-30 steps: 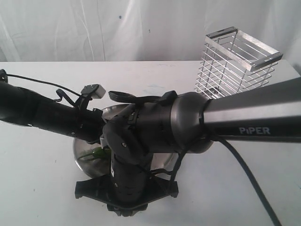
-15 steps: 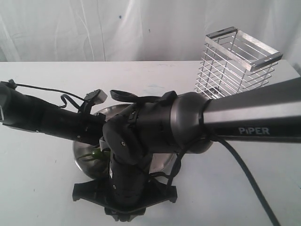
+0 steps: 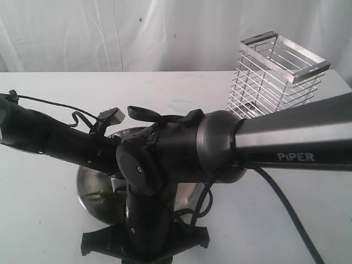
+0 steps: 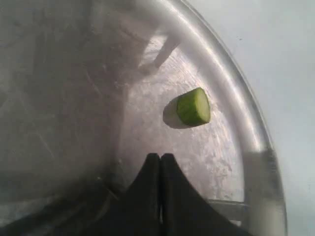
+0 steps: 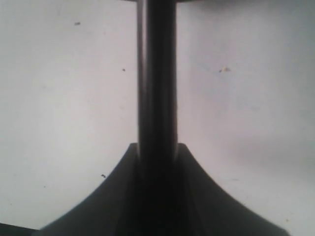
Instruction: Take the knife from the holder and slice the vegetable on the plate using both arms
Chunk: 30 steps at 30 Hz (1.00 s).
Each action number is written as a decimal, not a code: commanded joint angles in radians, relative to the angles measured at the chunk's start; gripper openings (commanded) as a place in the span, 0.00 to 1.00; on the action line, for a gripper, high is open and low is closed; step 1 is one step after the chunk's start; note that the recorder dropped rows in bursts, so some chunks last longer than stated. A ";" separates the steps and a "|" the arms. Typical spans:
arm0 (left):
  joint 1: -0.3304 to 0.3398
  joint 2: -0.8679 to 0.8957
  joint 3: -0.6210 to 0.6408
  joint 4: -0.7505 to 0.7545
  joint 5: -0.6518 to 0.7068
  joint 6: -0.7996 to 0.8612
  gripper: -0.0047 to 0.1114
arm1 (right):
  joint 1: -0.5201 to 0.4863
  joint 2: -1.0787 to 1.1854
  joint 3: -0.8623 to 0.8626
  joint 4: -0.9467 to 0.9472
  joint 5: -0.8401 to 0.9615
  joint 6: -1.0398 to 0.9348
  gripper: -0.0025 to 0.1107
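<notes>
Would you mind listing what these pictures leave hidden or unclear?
- Exterior view: the right arm covers most of the plate; the cucumber barely shows.
- Right wrist view: the knife is cut off by the edge, so its tip is unseen.
- Left wrist view: only a cut piece shows.

A white table [image 3: 44, 220] fills the scene, backed by a wrinkled white curtain [image 3: 110, 33].

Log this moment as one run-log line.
left gripper: shut, over plate | right gripper: shut on knife | cut green piece on plate | holder: no knife
</notes>
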 commanded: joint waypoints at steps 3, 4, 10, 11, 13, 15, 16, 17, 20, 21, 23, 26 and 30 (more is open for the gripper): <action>-0.003 -0.094 0.012 0.073 -0.039 -0.017 0.04 | 0.004 -0.003 -0.006 0.031 0.047 -0.020 0.02; -0.003 -0.105 0.012 0.086 -0.039 -0.019 0.04 | 0.004 -0.003 -0.006 0.031 0.047 -0.020 0.02; -0.003 -0.114 0.019 0.169 0.005 -0.081 0.04 | 0.004 -0.003 -0.006 0.023 0.045 -0.020 0.02; -0.003 -0.114 0.025 0.167 0.010 -0.081 0.04 | 0.004 -0.003 -0.006 0.020 0.045 -0.020 0.02; -0.012 -0.114 0.043 0.165 -0.008 -0.081 0.04 | 0.004 -0.003 -0.006 0.019 0.045 -0.020 0.02; -0.028 -0.114 0.060 0.165 -0.052 -0.071 0.04 | 0.004 -0.003 -0.006 0.019 0.041 -0.020 0.02; -0.041 -0.112 0.065 0.165 -0.075 -0.069 0.04 | 0.004 -0.003 -0.006 0.019 0.041 -0.020 0.02; -0.053 -0.112 0.069 0.163 -0.091 -0.065 0.04 | 0.004 -0.003 -0.006 0.019 0.039 -0.020 0.02; -0.085 -0.112 0.069 0.165 -0.120 -0.024 0.04 | 0.004 -0.003 -0.006 0.020 0.039 -0.020 0.02; -0.092 -0.112 0.069 0.165 -0.136 -0.021 0.04 | 0.004 -0.003 -0.006 0.020 0.039 -0.020 0.02; -0.098 -0.112 0.069 0.169 -0.150 -0.021 0.04 | 0.004 -0.003 -0.006 0.025 0.036 -0.020 0.02; -0.099 -0.112 0.069 0.179 -0.163 -0.021 0.04 | 0.004 -0.003 -0.006 0.024 0.038 -0.020 0.02; -0.102 -0.102 0.069 0.195 -0.188 -0.021 0.04 | 0.004 -0.003 -0.006 0.024 0.038 -0.028 0.02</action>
